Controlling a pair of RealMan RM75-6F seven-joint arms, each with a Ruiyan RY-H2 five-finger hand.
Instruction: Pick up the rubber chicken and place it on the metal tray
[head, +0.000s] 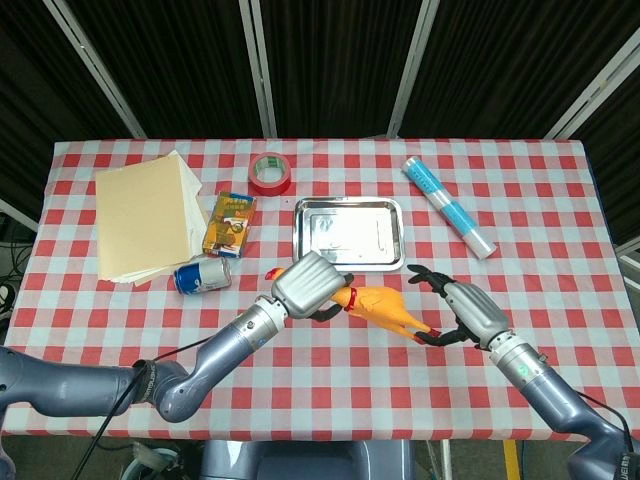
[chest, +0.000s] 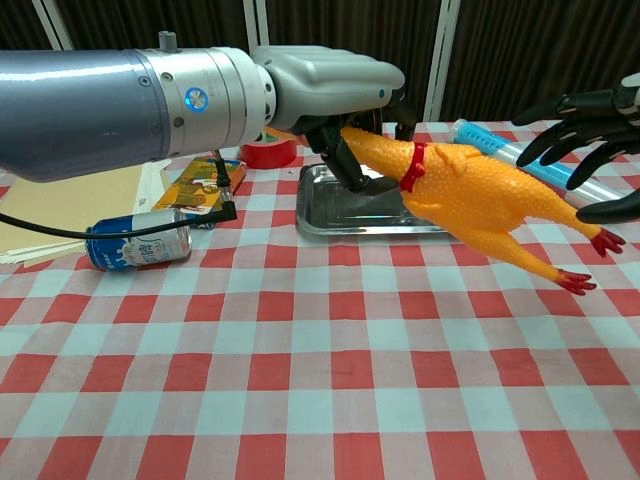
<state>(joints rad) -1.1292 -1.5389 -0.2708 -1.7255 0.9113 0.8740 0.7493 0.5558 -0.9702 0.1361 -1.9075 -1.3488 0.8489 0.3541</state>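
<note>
My left hand (head: 308, 286) (chest: 335, 88) grips the orange rubber chicken (head: 385, 307) (chest: 470, 195) by its neck, holding it above the checked cloth with its red feet pointing right. The metal tray (head: 348, 232) (chest: 330, 218) lies just behind the chicken with nothing in it. My right hand (head: 462, 310) (chest: 585, 130) is open, its dark fingers spread right beside the chicken's feet; whether they touch is unclear.
A blue can (head: 202, 275) (chest: 138, 241) lies on its side left of the left arm. Behind it are a small box (head: 230, 222), a stack of tan folders (head: 143, 217) and a red tape roll (head: 270, 173). A blue-white roll (head: 449, 207) lies right of the tray.
</note>
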